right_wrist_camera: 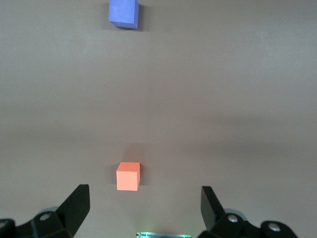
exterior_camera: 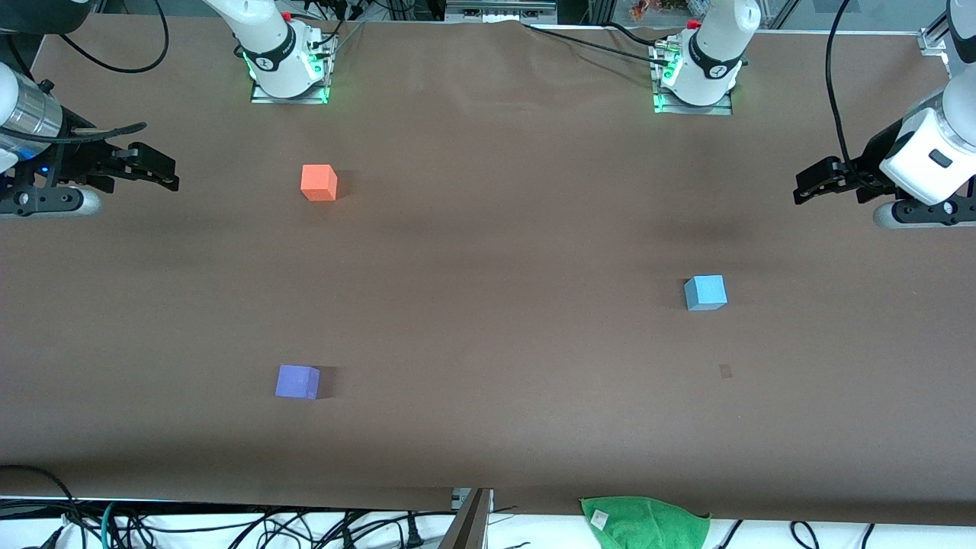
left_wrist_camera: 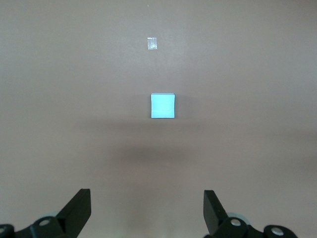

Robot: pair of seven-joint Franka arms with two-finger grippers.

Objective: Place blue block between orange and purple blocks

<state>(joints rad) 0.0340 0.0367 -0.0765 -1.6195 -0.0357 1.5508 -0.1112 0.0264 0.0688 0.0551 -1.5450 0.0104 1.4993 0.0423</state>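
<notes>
Blocks sit well apart on the brown table [exterior_camera: 488,427]: blue block [exterior_camera: 705,293] toward the left arm's end, orange block [exterior_camera: 319,183] and purple block [exterior_camera: 297,382] (nearest the front camera) toward the right arm's. Left gripper [left_wrist_camera: 147,210] and right gripper [right_wrist_camera: 144,208] hover spread wide, empty.

Blue block [exterior_camera: 705,293] alone toward left arm's end; orange block [exterior_camera: 319,183], purple block [exterior_camera: 297,381] well apart.
</notes>
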